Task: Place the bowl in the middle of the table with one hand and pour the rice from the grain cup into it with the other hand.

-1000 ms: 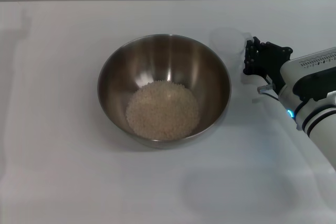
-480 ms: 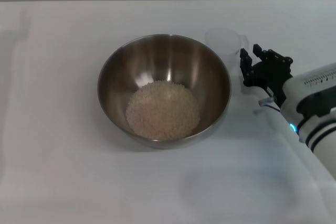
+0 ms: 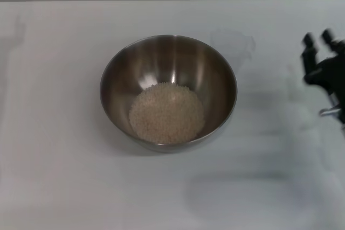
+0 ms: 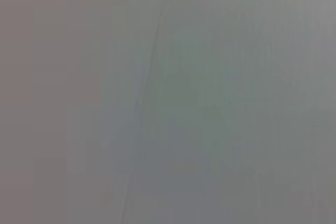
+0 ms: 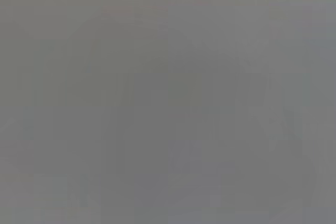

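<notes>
The steel bowl (image 3: 168,63) stands in the middle of the white table (image 3: 64,176), holding a round heap of pale rice (image 3: 167,113). Just beyond the bowl's far right rim stands the transparent grain cup (image 3: 233,42), faint against the tabletop, with no gripper touching it. At the right edge of the head view is my right gripper (image 3: 317,37), blurred, open, with nothing between its fingers and well clear of the cup. No left gripper shows in any view. Both wrist views show only a flat grey field.
Bare white tabletop runs all around the bowl, and a pale wall edge runs along the far side. Nothing else stands on the table.
My right gripper has let go of the grain cup and drawn away to the right edge of the view. The cup stays beside the bowl; bowl and rice are unmoved.
</notes>
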